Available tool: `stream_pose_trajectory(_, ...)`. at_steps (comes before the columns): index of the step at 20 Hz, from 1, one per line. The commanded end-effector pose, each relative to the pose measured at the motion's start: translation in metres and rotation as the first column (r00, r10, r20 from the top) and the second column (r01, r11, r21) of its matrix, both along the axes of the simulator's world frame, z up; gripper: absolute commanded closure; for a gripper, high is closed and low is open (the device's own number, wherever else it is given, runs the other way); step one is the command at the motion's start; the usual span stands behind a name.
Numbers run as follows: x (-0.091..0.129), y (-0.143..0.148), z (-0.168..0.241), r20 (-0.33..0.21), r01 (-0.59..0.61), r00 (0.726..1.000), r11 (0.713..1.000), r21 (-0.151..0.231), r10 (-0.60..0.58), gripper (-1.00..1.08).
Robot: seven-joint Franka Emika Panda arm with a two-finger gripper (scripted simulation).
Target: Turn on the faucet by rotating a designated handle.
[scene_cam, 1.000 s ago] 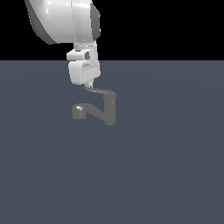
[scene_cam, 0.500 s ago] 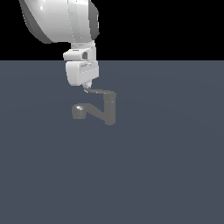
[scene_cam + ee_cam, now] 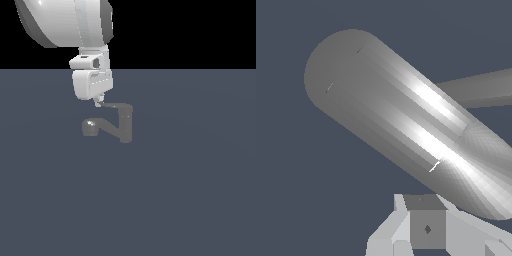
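Gripper (image 3: 99, 103) sits at the tip of the handle (image 3: 114, 106), atop the faucet (image 3: 125, 125) standing mid-surface; whether its jaws are open or closed cannot be told.

Both renders are evenly and softly lit, sharp, with no blur or edge distortion. No cast shadows fall on the flat slate ground. In the wrist view, bright glare streaks run along the faucet (image 3: 406, 125) toward 4 o'clock.
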State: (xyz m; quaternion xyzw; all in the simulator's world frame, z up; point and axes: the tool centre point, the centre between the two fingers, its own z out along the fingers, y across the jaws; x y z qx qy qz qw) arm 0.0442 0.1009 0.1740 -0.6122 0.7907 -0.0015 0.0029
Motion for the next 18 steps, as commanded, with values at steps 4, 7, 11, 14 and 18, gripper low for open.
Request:
stream_pose_trajectory(4, -0.015, -0.010, -0.001, -0.006, 0.008, 1.000, 1.000, -0.002, -0.008, 1.08)
stream_pose_trajectory(7, -0.023, -0.012, -0.001, -0.006, 0.007, 1.000, 1.000, -0.002, -0.007, 1.08)
stream_pose_trajectory(11, -0.033, -0.015, -0.001, -0.006, 0.006, 1.000, 1.000, -0.002, -0.006, 1.08)
stream_pose_trajectory(14, -0.041, -0.017, -0.001, -0.006, 0.006, 1.000, 1.000, -0.001, -0.006, 1.08)
stream_pose_trajectory(18, -0.042, -0.017, 0.000, -0.002, -0.001, 1.000, 1.000, 0.001, 0.001, 1.08)
